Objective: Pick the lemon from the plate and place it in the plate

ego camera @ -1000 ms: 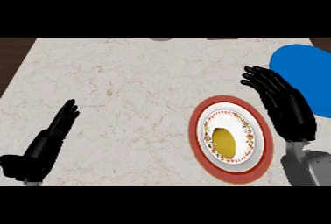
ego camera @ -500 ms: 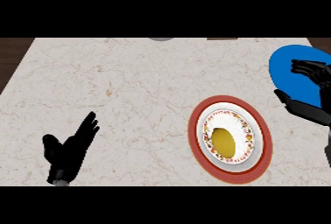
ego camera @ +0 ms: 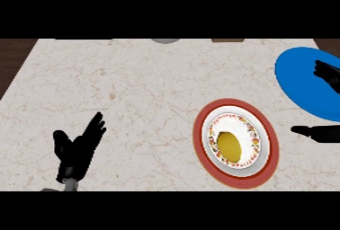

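Note:
A yellow lemon (ego camera: 229, 143) lies in the middle of a white plate with a red rim (ego camera: 235, 104), right of the counter's centre. A plain blue plate (ego camera: 295, 83) lies at the right edge, farther back. My right hand (ego camera: 327, 75) shows only partly at the right edge: its fingers reach over the blue plate and its thumb (ego camera: 309, 130) points left beside the red-rimmed plate. It holds nothing and is clear of the lemon. My left hand (ego camera: 76, 150) rests open at the lower left, fingers up.
The marble counter (ego camera: 126, 90) stretches wide to the left and back. A grey round object (ego camera: 164, 40) and a brown object (ego camera: 226, 40) peek in at the far edge. Dark floor shows beyond the counter's left edge.
My right hand has moved right and back, off the red-rimmed plate's side, and now sits mostly out of view over the blue plate. My left hand shifted right and turned more upright.

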Robot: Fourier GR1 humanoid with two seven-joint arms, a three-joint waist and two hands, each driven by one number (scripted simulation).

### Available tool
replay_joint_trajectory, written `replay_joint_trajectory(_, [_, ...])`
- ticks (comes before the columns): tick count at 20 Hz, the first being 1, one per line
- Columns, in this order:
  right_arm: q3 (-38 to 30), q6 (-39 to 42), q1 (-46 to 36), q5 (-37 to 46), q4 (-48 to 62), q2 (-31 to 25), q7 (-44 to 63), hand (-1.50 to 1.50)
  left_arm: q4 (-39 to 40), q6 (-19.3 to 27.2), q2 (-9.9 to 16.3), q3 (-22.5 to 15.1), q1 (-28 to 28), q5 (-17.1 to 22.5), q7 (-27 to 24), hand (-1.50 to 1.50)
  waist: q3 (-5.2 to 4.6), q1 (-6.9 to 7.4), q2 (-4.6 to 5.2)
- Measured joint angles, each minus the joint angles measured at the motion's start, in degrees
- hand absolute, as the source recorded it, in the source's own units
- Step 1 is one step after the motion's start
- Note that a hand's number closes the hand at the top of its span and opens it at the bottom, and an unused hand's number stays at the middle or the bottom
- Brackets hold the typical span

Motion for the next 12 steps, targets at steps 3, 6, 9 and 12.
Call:
replay_joint_trajectory(3, [3.2,3.9,0.4,3.5,-2.1,-4.6,3.8,-1.50,-0.3,-0.2,0.0,0.2,-0.1,0.0,0.4,0.00,-0.03,0.13,-0.05])
replay_joint_trajectory(6, [6.2,6.7,-0.1,6.3,-5.7,-7.4,9.0,-1.50,-0.6,0.3,-0.2,0.0,-0.4,-0.5,1.4,0.00,-0.06,0.20,-0.06])
replay_joint_trajectory(9, [9.3,7.4,-0.2,9.7,-9.6,-7.7,14.7,-1.50,0.2,0.2,-0.8,0.2,-0.8,-1.0,1.1,0.00,-0.07,0.22,-0.04])
replay_joint_trajectory(12, [12.1,8.0,-0.3,12.9,-13.8,-6.9,21.0,-1.50,0.6,-0.1,-1.5,0.4,-0.7,-1.6,0.3,0.00,-0.04,0.25,-0.08])
